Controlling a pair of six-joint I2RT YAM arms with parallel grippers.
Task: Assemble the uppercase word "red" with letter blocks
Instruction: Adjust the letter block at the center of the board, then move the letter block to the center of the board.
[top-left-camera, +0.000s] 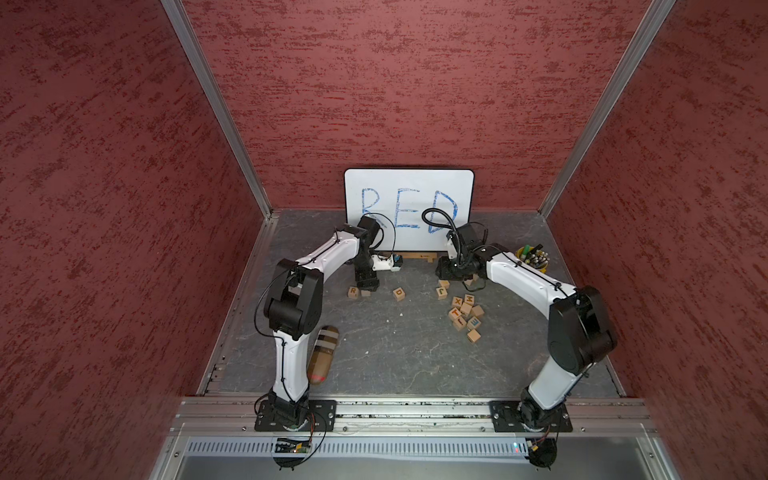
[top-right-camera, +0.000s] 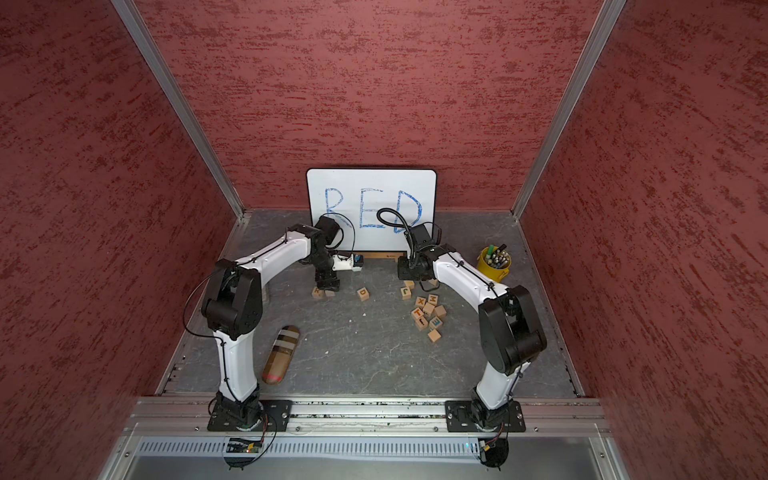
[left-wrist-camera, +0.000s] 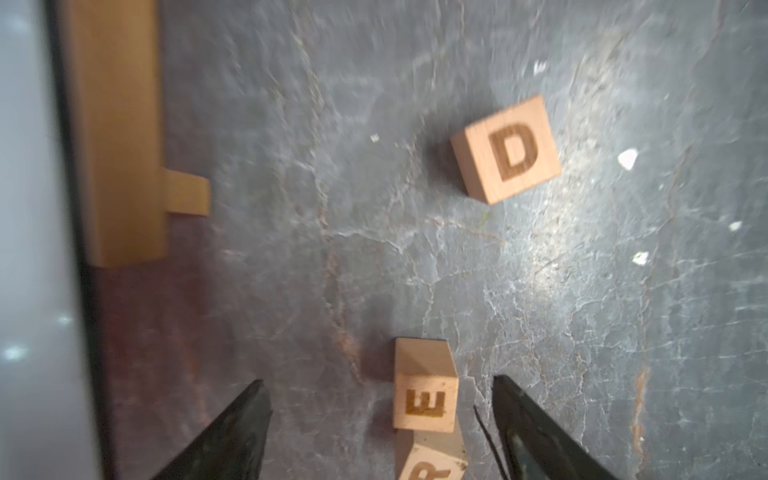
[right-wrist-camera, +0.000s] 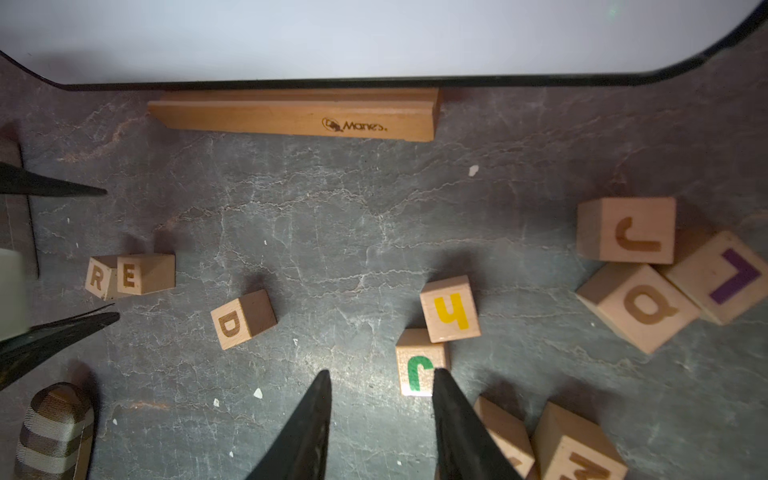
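Left gripper (left-wrist-camera: 378, 380) wide open, straddling E block (left-wrist-camera: 426, 405), no contact. E touches R block (left-wrist-camera: 428, 467). Right gripper (right-wrist-camera: 382, 371) part open, empty.

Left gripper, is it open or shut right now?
Open. The left gripper has its jaws wide apart either side of the E block, clear of it.

- R block (right-wrist-camera: 96, 277), E block (right-wrist-camera: 129, 274), D block (right-wrist-camera: 230, 324): pale wood, dark brown letters.
- Here's the whiteboard (top-left-camera: 409, 187): white, blue scrawl.
- The table (top-left-camera: 395, 365) is grey, veined pale.
- That pouch (top-right-camera: 282, 353) wears brown-and-cream stripes.
- Bright yellow cup (top-right-camera: 492, 272).
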